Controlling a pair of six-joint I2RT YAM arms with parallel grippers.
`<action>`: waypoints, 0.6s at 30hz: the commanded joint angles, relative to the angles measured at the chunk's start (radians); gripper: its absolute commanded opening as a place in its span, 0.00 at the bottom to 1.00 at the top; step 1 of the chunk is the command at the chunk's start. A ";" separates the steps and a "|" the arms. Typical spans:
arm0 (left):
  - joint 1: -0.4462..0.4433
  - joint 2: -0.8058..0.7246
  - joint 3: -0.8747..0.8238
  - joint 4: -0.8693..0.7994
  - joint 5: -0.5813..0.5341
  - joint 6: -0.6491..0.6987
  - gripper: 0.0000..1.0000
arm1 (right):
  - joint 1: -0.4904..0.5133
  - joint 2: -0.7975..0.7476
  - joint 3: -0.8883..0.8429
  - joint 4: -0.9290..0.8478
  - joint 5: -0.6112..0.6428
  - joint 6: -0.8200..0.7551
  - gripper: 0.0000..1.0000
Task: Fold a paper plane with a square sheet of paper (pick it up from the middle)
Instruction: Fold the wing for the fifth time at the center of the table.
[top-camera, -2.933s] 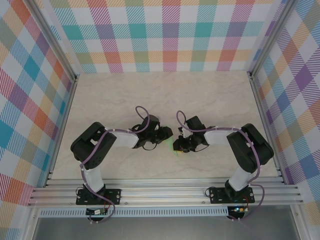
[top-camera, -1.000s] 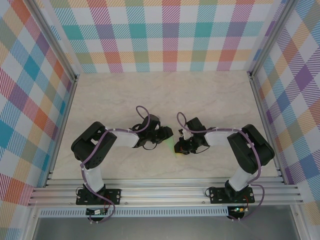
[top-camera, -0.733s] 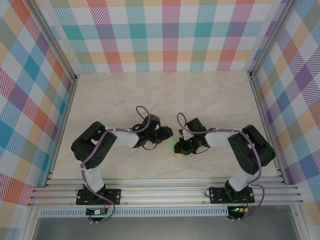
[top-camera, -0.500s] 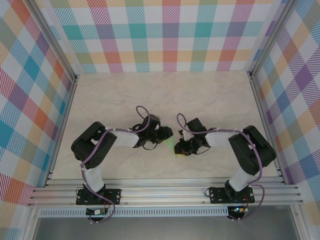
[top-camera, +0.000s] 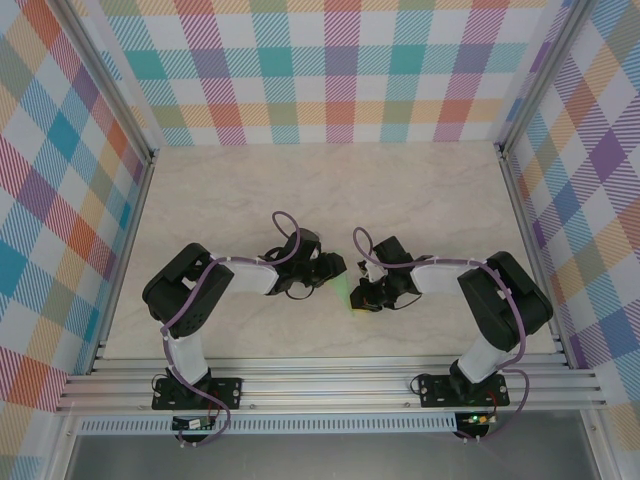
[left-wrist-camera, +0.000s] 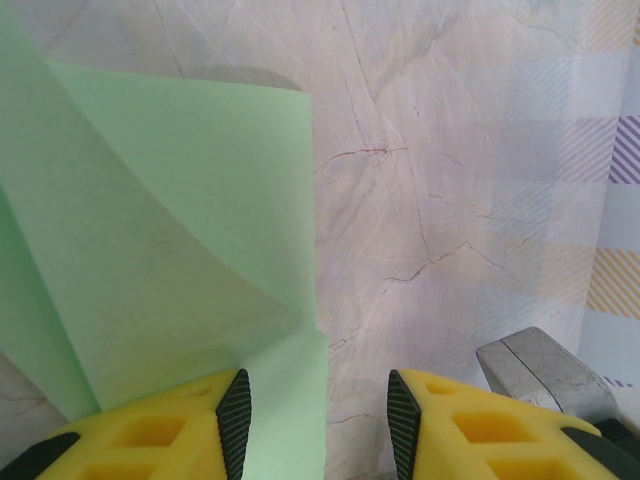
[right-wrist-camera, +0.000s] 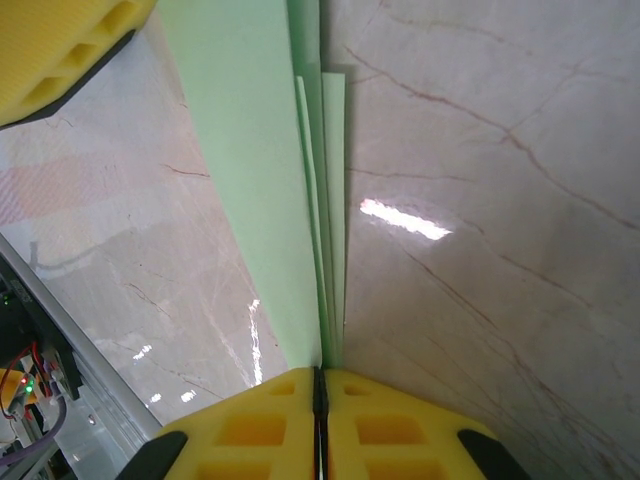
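Right fingers (right-wrist-camera: 250, 425) pinched shut on the paper (right-wrist-camera: 250, 150) at its stacked fold edges, probably setting the crease. Left fingers (left-wrist-camera: 160, 435) half-open, empty, one over the paper, probably steadying it on the tabletop (left-wrist-camera: 450, 200).

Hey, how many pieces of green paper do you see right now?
1: a folded pale-green paper sheet, near the front middle of the marbled table, pinched in the right hand. Others may be hidden.

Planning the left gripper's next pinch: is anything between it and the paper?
Nothing visible: the paper reaches one finger of the left gripper, bare table beside it. The right gripper pinches its folded edge.
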 joint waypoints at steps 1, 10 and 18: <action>0.000 0.055 0.005 -0.047 -0.007 0.018 0.43 | 0.015 0.005 -0.013 -0.145 0.060 -0.022 0.10; 0.000 0.052 0.000 -0.049 -0.019 0.010 0.43 | 0.036 0.020 -0.017 -0.188 0.122 -0.024 0.04; 0.000 0.054 0.001 -0.050 -0.018 0.005 0.43 | 0.056 -0.010 -0.016 -0.192 0.102 -0.031 0.09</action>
